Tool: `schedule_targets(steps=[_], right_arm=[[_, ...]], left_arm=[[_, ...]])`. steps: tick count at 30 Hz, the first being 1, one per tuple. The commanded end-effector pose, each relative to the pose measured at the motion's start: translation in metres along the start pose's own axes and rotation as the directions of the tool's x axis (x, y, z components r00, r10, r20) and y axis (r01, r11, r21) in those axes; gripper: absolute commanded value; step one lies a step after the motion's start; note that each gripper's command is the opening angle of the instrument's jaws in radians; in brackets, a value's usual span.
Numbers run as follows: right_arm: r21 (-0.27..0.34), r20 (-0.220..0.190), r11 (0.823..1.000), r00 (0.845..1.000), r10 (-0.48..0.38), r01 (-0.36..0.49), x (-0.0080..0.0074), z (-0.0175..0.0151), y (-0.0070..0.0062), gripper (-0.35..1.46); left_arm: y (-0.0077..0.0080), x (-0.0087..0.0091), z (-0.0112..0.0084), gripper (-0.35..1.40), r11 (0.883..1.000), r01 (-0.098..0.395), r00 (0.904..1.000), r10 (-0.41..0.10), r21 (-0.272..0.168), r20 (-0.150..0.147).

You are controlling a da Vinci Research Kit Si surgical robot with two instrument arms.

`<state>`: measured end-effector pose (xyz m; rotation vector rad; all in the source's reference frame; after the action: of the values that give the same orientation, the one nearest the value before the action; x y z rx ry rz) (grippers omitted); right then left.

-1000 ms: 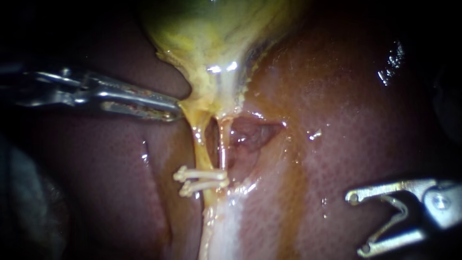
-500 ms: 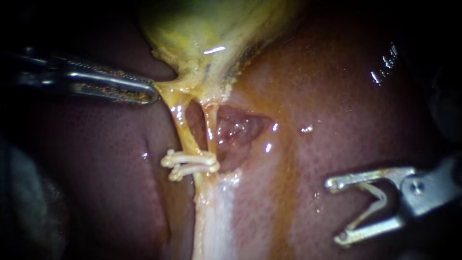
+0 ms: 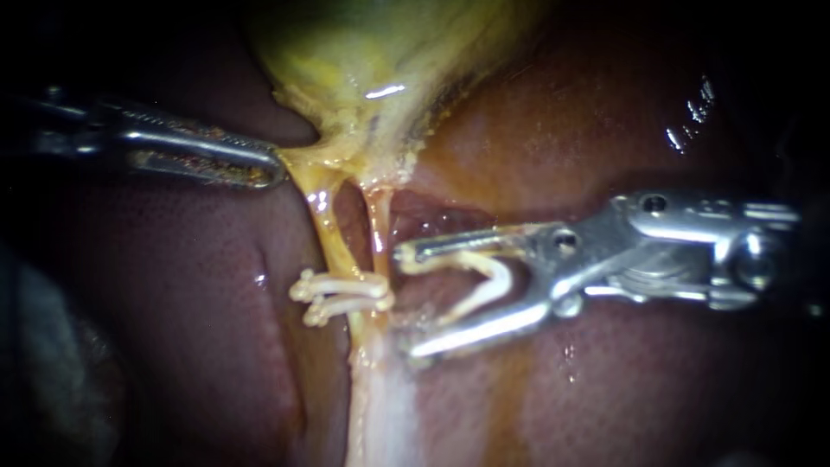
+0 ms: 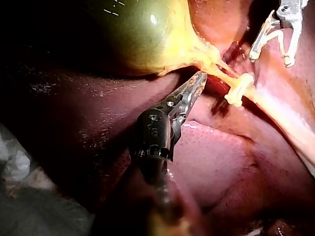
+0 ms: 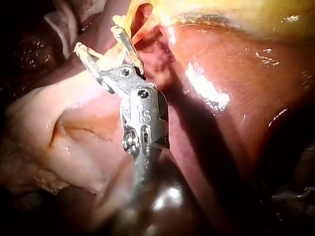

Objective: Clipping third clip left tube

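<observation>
Left tube: a yellow strand at centre-left of the endoscope view. It runs down from the yellow tissue at the foot of the gallbladder to a pale band at the lower centre. The right tube, which is thinner, descends just beside it, with a dark gap between the two.

Two pale clips lie side by side across the lower part of the left tube. Their right ends reach the foot of the right tube.

Left instrument: enters from the upper left. Its jaws are pressed together on the yellow tissue just above the left tube's upper end, and the strand is drawn taut.

Right instrument: enters from the right at mid-height. Its jaws are spread wide, and a loaded clip, pale and V-shaped, is seated between them with one leg along each jaw. The jaw tips stand just right of the right tube and of the two clips. Both tubes are outside the gap, and the left tube is not touched.

Liver: glossy red-brown, lying under and around all of the above.
</observation>
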<state>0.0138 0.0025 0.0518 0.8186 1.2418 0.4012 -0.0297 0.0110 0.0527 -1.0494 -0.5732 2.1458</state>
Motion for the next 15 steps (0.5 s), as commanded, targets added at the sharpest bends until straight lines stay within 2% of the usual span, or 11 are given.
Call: schedule_targets(steps=[1,8,15], right_arm=[[-0.001,0.002,1.0,1.0,0.007,-0.007,0.0,0.0002,0.0004,0.49],[-0.021,-0.004,0.999,0.999,0.05,-0.05,-0.0003,0.0008,0.0039,0.49],[-0.026,0.001,0.996,0.996,0.09,-0.09,-0.0027,0.0012,0.0057,0.48]], left_arm=[[0.0,0.0,0.0,-0.35,1.0,0.0,1.0,0.0,0.001,0.0],[0.0001,0.0,0.0001,-0.35,1.0,0.0,1.0,0.0,0.001,0.0],[0.0001,0.0,0.0001,-0.35,1.0,0.0,1.0,0.0,0.002,0.0]])
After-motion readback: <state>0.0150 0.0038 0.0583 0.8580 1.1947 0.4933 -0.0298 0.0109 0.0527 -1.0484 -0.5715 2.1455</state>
